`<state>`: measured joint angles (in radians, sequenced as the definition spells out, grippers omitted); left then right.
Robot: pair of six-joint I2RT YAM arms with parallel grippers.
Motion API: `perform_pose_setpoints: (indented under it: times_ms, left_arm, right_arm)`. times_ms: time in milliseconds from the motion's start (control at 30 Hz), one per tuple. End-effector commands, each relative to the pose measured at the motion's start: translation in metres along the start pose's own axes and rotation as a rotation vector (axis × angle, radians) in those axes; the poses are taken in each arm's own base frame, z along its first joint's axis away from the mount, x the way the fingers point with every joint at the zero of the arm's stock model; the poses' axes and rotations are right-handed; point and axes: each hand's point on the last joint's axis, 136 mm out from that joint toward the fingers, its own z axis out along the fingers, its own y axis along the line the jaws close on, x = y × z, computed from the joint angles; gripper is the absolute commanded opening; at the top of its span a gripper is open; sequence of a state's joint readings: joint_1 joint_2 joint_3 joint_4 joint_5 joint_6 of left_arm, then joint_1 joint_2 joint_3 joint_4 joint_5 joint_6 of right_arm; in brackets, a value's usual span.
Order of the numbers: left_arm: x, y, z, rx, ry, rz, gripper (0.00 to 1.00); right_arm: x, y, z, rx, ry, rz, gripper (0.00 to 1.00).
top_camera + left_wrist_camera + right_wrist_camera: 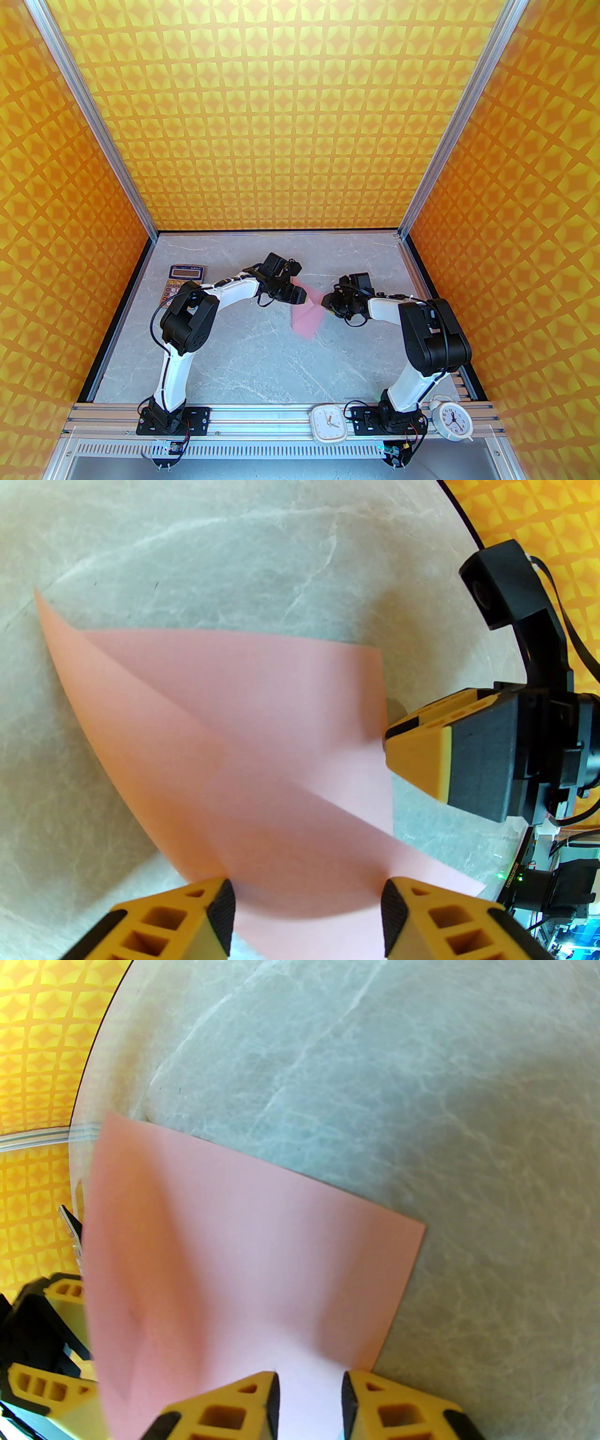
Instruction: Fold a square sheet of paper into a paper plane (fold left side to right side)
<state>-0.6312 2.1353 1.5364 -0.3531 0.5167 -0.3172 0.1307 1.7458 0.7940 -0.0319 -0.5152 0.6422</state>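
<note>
The pale-pink square sheet of paper (307, 316) lies mid-table between both grippers, with its left part lifted and curled over toward the right. No dart shape has formed. In the left wrist view the sheet (262, 714) shows an overlapping flap. My left gripper (300, 294) stands at the raised left side, its jaws wide apart (304, 902) with paper spanning the gap. My right gripper (328, 307) sits on the sheet's right edge (417, 756). Its fingertips (309, 1382) stand a narrow gap apart with the paper (234, 1241) showing between them.
An orange-keyed calculator (183, 281) lies at the back left, beside the left arm's elbow. Two white clocks (329, 423) (448, 418) rest on the aluminium rail at the near edge, by the right arm's base. Patterned orange walls close in three sides.
</note>
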Motion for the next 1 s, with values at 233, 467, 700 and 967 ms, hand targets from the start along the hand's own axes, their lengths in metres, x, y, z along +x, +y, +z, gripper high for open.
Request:
perform_pose_setpoints:
  times_ms: [233, 467, 700, 967]
  left_arm:
    - [0.014, -0.032, 0.004, 0.074, 0.026, 0.065, 0.51]
    - [0.028, -0.042, 0.004, 0.087, 0.041, 0.085, 0.50]
    - [0.025, -0.046, 0.003, 0.093, 0.030, 0.079, 0.50]
    - [0.027, -0.048, 0.005, 0.096, 0.034, 0.079, 0.49]
  right_arm:
    - [-0.009, 0.013, 0.004, -0.062, -0.005, -0.008, 0.35]
    - [-0.019, 0.042, -0.015, -0.170, -0.063, -0.024, 0.41]
    - [-0.022, 0.055, -0.023, -0.227, -0.075, -0.013, 0.43]
    - [-0.015, 0.042, -0.013, -0.195, -0.043, 0.007, 0.43]
